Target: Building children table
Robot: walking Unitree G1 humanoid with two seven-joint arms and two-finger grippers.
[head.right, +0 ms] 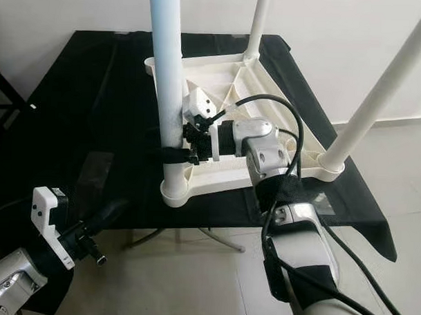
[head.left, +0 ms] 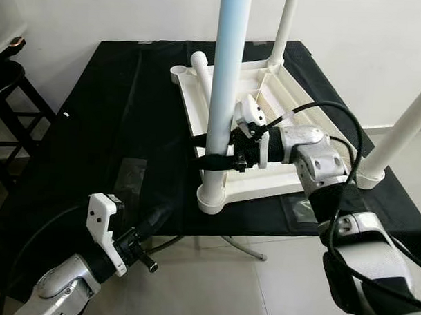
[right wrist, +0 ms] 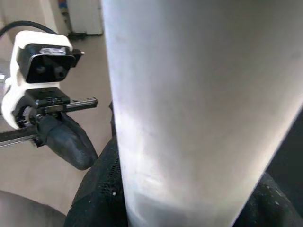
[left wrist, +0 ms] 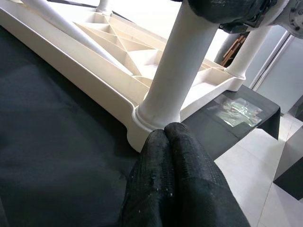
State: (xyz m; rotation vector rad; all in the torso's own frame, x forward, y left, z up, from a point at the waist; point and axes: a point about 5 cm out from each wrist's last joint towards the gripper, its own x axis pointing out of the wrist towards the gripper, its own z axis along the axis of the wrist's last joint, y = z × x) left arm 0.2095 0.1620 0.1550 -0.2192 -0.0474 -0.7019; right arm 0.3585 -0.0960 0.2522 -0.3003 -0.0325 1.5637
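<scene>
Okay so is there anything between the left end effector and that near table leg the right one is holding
Nothing visible is in the way. The left end effector, fingers pressed together, sits just off the black cloth's front edge, pointing at the base of the near leg. Between them lies flat cloth. The right end effector clamps that leg higher up.

The upside-down table top (head.left: 279,177) and its legs (head.left: 225,96) look like smooth white plastic with a soft shine. The bench (head.left: 108,119) wears a matt black cloth with wrinkles. The arms (head.left: 314,158) are shiny silver metal, and the fingers (left wrist: 175,189) look rough, black and rubbery.
</scene>
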